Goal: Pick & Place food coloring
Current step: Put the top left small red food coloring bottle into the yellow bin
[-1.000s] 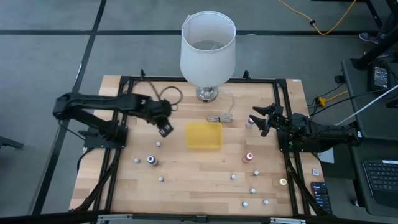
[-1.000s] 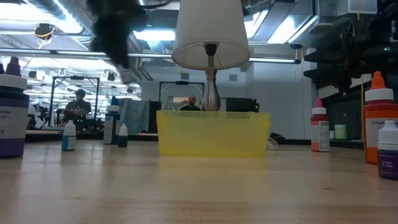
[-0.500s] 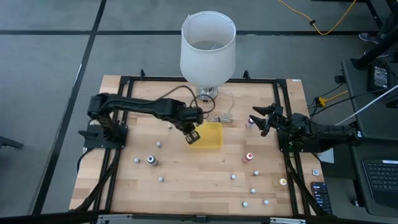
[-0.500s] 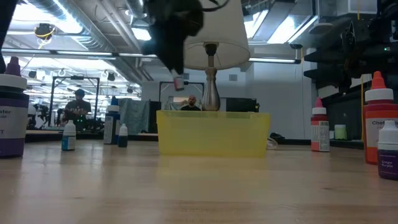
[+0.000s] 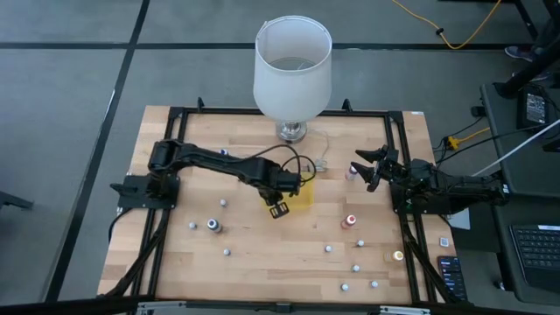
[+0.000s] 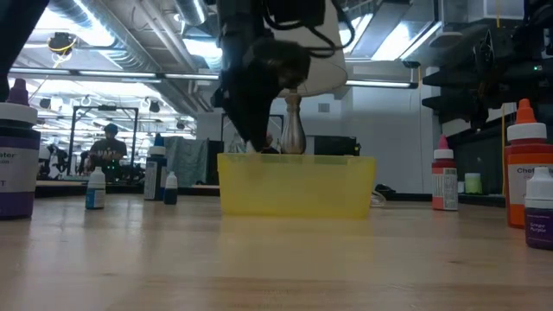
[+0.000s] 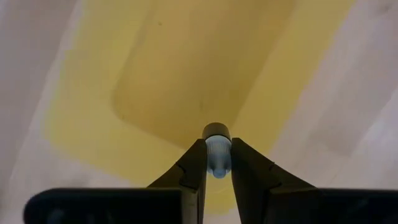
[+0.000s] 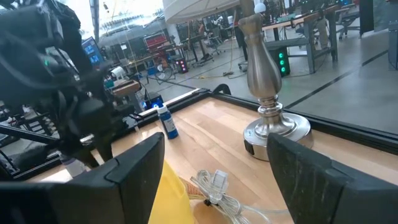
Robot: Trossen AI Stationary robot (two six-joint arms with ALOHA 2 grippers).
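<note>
My left gripper [image 5: 278, 203] hangs over the left part of the yellow tray [image 5: 304, 197], shut on one small food coloring bottle [image 7: 216, 157]. In the low view it [image 6: 253, 142] stands just above the tray's rim [image 6: 298, 158]. The left wrist view looks down past the bottle into the tray [image 7: 186, 68]. Several other bottles stand on the table, among them a dark-topped one [image 5: 214, 225], a red-topped one [image 5: 350, 220] and an orange-topped one [image 5: 398, 255]. My right gripper [image 5: 367, 168] waits open at the table's right side, beside a bottle [image 5: 353, 173]. My left gripper pinches the small bottle between its two fingers [image 7: 196, 165], which come from above and point down. The pale bluish body [image 7: 216, 160] sits between the fingertips and the dark end [image 7: 216, 132] sticks out past them. The bottle is lifted clear, over the tray's floor.
A lamp with a big white shade [image 5: 293, 66] stands on a metal foot [image 8: 273, 127] at the far edge, behind the tray. A clear cord with a plug [image 8: 217, 190] lies between lamp and tray. The black frame rails [image 5: 166, 219] run along the table's sides.
My left gripper has carried the bottle from the table's left part toward the right, over the yellow tray, and has come down close to the tray's rim. The right arm has kept still.
</note>
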